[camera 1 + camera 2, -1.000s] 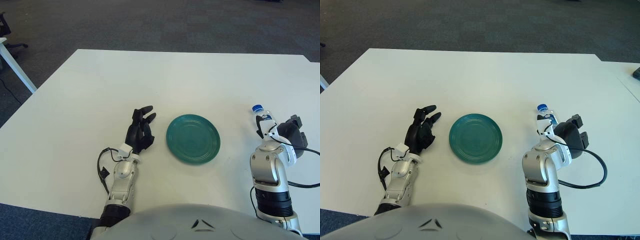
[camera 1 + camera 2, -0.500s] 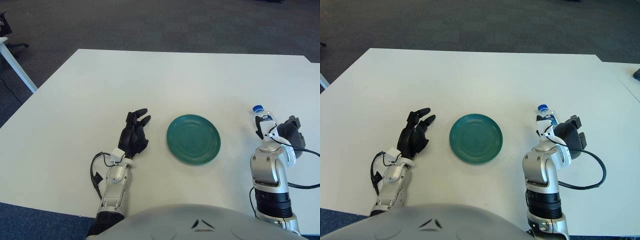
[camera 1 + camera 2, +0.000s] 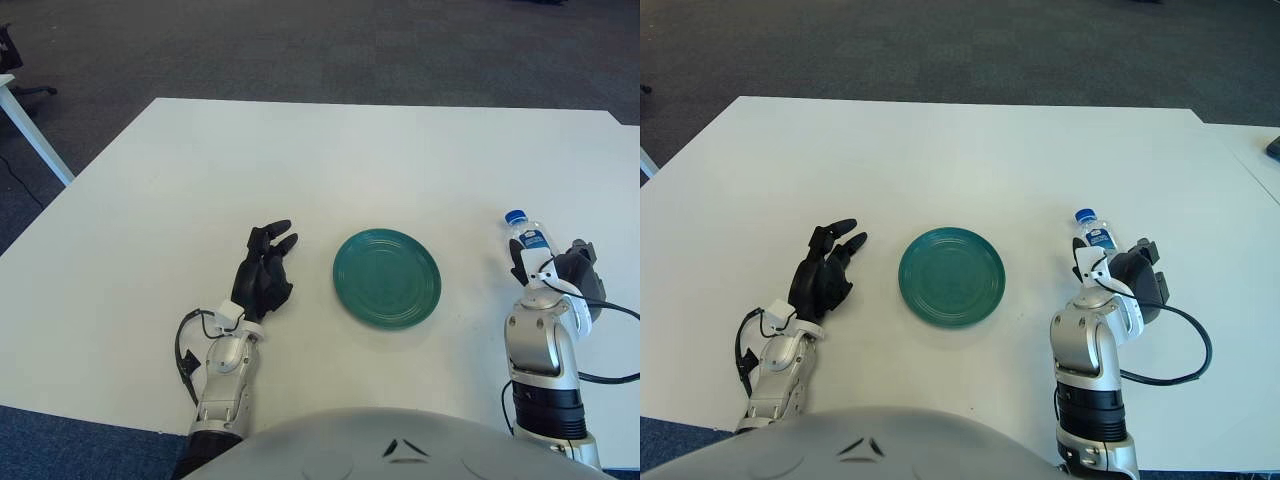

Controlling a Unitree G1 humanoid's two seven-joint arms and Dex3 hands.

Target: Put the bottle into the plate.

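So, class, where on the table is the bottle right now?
The bottle lies on its side on the right side of the white table, right of the green plate, with the right hand close beside it.

Both hands black, three jointed fingers each: left hand, right hand. Forearms silver-grey metal casings; right forearm thick, with a ribbed black band near its base. Small white block at each wrist. Thin black cable loops beside left forearm; heavier black cable curves off the right. Grey rounded torso at near edge, small dark markings.
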